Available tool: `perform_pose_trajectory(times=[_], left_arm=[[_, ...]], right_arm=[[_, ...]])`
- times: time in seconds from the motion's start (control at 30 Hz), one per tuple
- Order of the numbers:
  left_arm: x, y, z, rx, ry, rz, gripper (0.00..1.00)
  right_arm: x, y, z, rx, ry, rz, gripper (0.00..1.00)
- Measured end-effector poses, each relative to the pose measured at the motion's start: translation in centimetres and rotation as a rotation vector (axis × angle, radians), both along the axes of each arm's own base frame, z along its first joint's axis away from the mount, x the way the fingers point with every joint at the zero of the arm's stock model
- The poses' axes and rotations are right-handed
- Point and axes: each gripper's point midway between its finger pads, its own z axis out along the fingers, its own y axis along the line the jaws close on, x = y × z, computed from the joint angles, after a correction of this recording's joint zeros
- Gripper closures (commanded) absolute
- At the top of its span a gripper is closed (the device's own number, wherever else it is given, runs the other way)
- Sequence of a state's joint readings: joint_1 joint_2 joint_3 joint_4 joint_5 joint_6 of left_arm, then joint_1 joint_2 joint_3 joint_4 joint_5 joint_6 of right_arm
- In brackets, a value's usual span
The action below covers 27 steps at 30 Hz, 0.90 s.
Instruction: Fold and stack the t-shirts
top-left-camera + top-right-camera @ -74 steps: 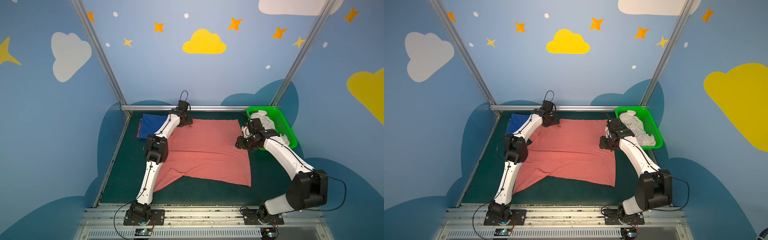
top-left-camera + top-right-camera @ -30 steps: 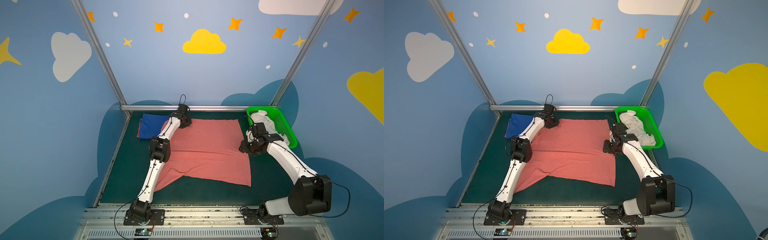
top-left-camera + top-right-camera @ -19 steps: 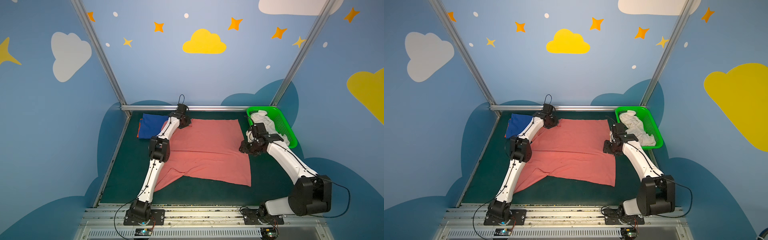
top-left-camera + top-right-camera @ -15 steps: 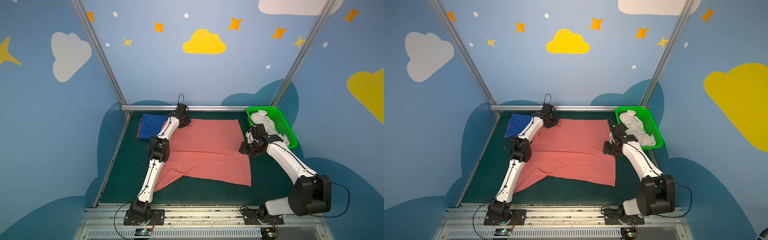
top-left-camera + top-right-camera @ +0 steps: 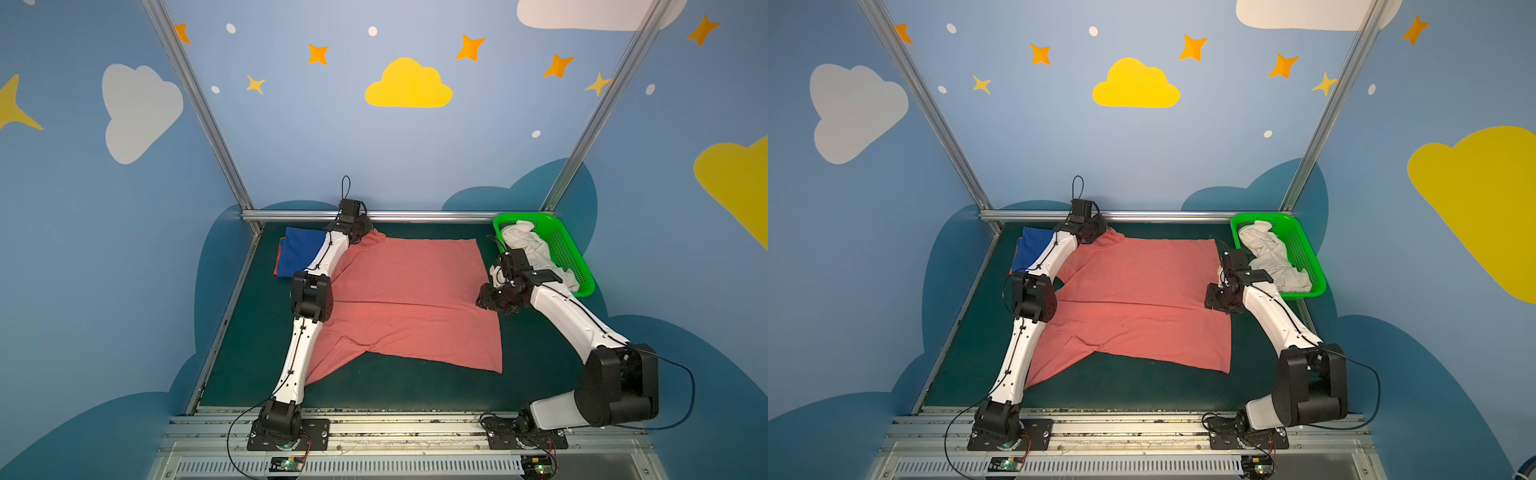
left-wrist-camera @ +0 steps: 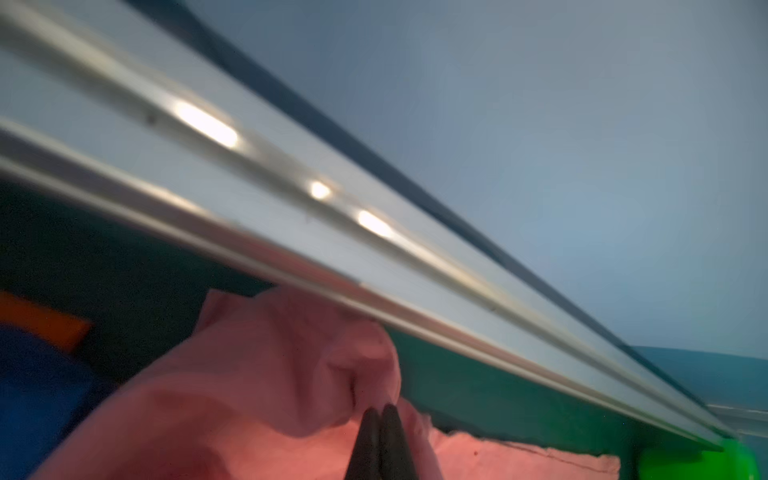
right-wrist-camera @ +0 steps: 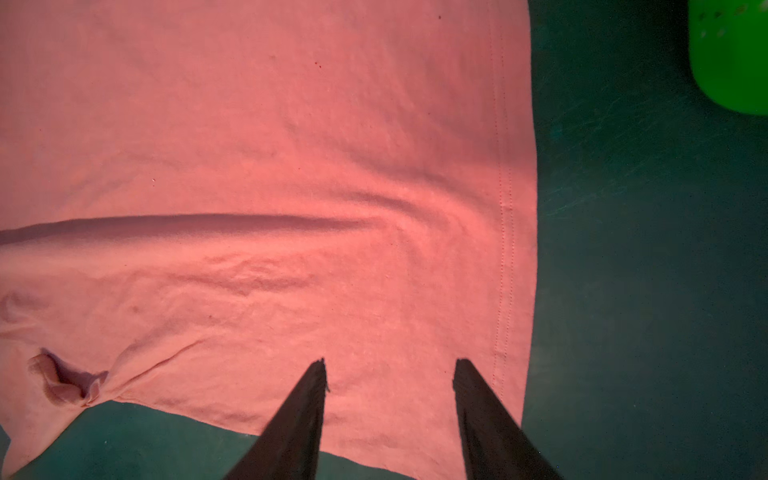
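1. Upper left of the mat, both top views: the folded royal blue shirt [image 5: 301, 253] lies on the orange shirt [image 5: 276, 269], of which only an edge shows. The stack is unchanged over the last seconds. Judged: two shirts done.
2. Left gripper [image 6: 380, 415], at the top-left corner of the spread shirt, close under the back rail [image 5: 415, 216]. Moments ago its jaws were wide open; now they are pressed together. The wrist view shows pink cloth puckered up against the tips, so it reads as pinching that corner. Grasp made; the corner is already raised.
3. Salmon-pink shirt [image 5: 407, 299], centre of the mat, spread nearly flat with one long crease across the middle. One sleeve trails toward the lower left under the left arm. Its top-left corner has been drawn toward the back rail.
4. Right gripper [image 7: 388, 365] has slid down the frame along the shirt's right edge, away from the basket. It hangs over the hem, jaws apart, nothing between them. The tips are held clear above the cloth.
5. Green basket [image 5: 561, 245], upper right: the white shirt [image 5: 528, 245] lies crumpled inside, untouched.
6. Judgement: one corner secured. The right side must close on the hem before a fold can be drawn across. Lifting with the left alone risks dragging the shirt askew.
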<state>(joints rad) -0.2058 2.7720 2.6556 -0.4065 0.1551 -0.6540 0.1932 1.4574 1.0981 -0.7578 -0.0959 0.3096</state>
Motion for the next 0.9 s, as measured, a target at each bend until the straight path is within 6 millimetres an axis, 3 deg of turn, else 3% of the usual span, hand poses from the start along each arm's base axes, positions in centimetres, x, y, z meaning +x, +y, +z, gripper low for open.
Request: perform_pose_trajectory(times=[0.17,0.27,0.43,0.7,0.9], left_arm=[[1.6,-0.5,2.1,-0.067,-0.102,0.015,0.89],[2.3,-0.8,2.6,-0.096,-0.151,0.017,0.67],[3.2,-1.7,4.1,-0.14,-0.237,0.004,0.5],[3.8,-1.3,4.7,-0.157,-0.288,-0.007,0.4],[2.7,0.2,5.3,-0.089,-0.223,0.001,0.47]], right_arm=[[0.0,0.1,-0.7,-0.001,0.023,0.0,0.49],[0.0,0.1,-1.0,-0.002,0.032,-0.001,0.5],[0.0,0.1,-1.1,-0.002,0.034,-0.004,0.5],[0.0,0.2,-1.1,0.006,0.037,-0.004,0.5],[-0.2,0.8,-1.0,0.028,0.041,0.01,0.5]])
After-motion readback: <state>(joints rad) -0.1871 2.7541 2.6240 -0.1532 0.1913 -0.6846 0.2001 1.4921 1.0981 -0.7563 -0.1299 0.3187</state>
